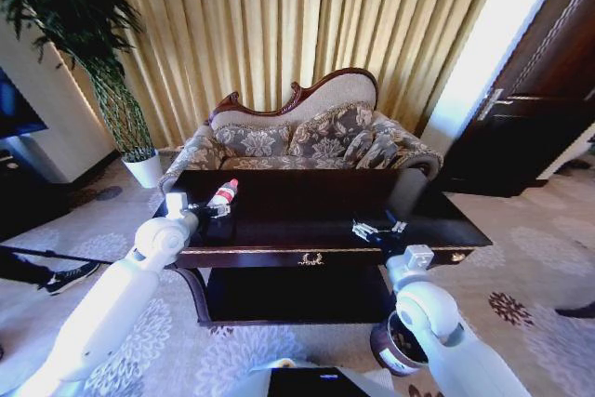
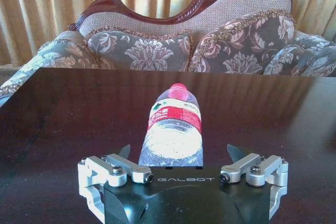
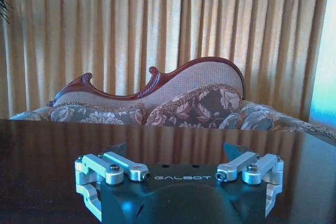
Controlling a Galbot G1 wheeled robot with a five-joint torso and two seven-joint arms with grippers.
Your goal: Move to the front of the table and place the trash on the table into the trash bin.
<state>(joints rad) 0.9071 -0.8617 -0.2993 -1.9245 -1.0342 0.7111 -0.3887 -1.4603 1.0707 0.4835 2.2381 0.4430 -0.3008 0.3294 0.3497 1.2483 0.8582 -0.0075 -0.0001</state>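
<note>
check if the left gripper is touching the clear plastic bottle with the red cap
Apart. The left wrist view shows the left gripper open, its fingertips standing off each side of the clear plastic bottle lying on the dark glossy table.

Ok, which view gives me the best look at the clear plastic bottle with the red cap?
The left wrist view: the clear plastic bottle with the red cap lies between the open left gripper. In the head view the bottle is small.

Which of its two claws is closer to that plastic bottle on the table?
The left. The left gripper sits open right at the base of the bottle, fingers either side. The right gripper is open too, far along the table.
</note>
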